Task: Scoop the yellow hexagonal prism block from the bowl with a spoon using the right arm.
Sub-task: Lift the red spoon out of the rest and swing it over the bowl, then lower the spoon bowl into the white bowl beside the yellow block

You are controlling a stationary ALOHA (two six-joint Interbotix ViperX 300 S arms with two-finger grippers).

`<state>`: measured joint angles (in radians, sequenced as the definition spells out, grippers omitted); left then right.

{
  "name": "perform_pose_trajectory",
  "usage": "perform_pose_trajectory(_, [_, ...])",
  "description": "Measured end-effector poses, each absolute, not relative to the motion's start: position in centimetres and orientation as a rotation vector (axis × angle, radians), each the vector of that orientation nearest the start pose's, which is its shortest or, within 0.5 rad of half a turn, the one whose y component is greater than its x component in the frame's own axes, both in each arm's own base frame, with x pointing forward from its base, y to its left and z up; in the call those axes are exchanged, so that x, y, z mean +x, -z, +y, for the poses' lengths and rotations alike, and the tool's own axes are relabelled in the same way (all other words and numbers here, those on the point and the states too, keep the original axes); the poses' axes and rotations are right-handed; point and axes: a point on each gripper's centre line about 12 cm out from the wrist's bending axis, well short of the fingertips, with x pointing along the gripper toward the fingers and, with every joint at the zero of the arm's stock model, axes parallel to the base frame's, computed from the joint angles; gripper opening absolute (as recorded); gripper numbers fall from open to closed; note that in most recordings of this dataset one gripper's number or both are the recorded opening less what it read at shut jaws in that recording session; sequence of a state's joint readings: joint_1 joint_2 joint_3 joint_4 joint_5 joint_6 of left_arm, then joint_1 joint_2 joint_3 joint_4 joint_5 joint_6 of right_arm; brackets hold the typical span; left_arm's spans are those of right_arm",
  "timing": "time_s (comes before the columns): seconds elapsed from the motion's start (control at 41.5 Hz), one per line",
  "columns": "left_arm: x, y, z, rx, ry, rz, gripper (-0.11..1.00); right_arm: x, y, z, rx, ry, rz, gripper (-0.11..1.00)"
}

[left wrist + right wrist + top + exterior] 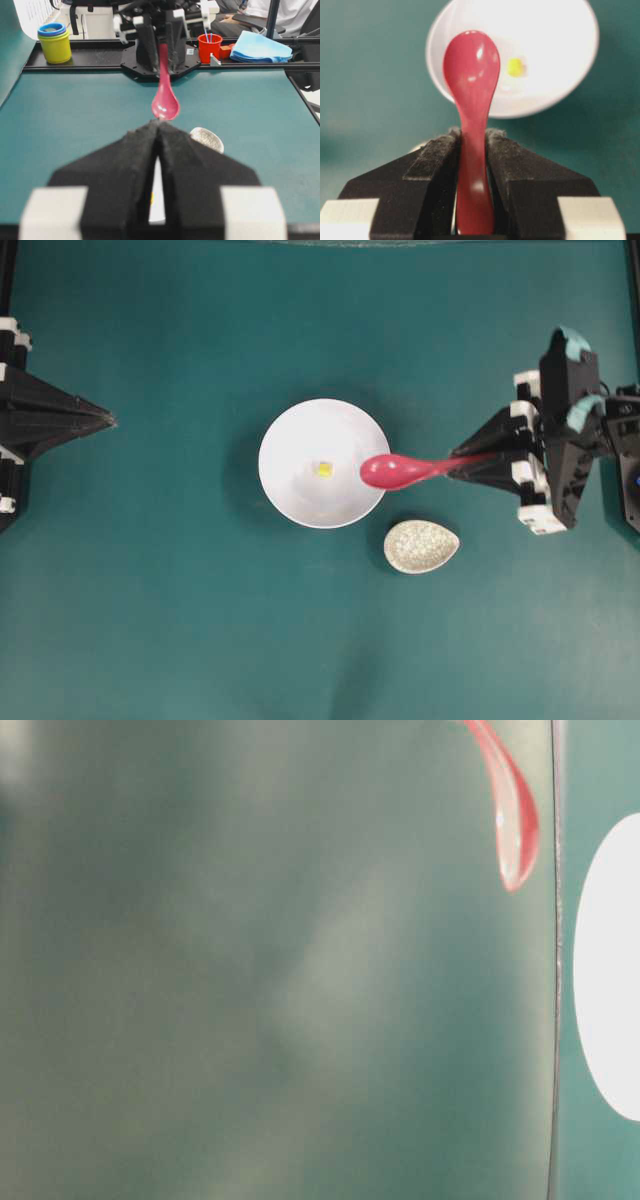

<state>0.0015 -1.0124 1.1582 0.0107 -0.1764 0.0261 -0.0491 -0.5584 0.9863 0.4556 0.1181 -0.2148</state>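
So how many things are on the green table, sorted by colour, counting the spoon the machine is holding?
White: 1, the bowl
Yellow: 1, the hexagonal prism block inside the bowl
Pink-red: 1, the spoon, held by the right gripper
Speckled beige: 1, the spoon rest
Total: 4

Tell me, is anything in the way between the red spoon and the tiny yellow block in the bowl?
Nothing visible is. The spoon, pinched in the right claw, hangs over the bowl's near rim, and the yellow block sits alone on the bare white bottom. The speckled spoon rest lies off to the side.
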Motion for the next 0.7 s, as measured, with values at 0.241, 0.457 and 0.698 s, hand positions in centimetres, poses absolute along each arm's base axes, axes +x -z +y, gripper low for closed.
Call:
perform_pose_trajectory(0.241, [19.2, -29.5, 0.0, 0.038, 0.000, -0.020, 0.01, 28.1, -24.9, -2.7, 0.304, 0.076, 0.641, 0.25])
perform_pose_trajectory(0.457, [19.2, -29.4, 0.0, 0.037, 0.000, -0.012, 0.01, 30.0, -25.6, -4.0, 0.313, 0.062, 0.781, 0.24])
perform_pose_trajectory(0.698, [19.2, -29.4, 0.0, 0.038, 0.000, -0.012, 0.01, 32.8, -24.9, -4.5, 0.315, 0.022, 0.954, 0.24])
